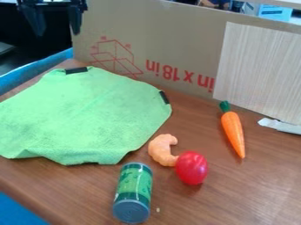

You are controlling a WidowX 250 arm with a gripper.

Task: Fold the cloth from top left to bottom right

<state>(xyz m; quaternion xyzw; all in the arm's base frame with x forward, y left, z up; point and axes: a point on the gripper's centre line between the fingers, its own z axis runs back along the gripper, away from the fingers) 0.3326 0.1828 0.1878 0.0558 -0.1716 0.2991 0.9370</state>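
Worktop: brown wood (235,197), across the lower part of the frame.
Cardboard: upright (176,39), behind the cloth, from upper left to the right edge.
Cloth: green (88,114), on the worktop at left and centre-left, spread out, lower edge slightly rumpled; dark patches at its top corner and right edge.
Panel: pale, wood-grained (258,70), against the cardboard at upper right.
Pincer: black (57,34), at the top edge, upper left, hanging with both fingers pointing down; they stand parted, grasping nothing, above and apart from the cloth in the frame.
Can: green with a grey end (134,191), lower centre, on its side, just below the cloth.
Carrot: orange (233,129), right of centre, green top toward the cardboard.
Shrimp: orange (160,150), just beside the cloth's lower right.
Tomato: red (192,168), at the shrimp's lower end.
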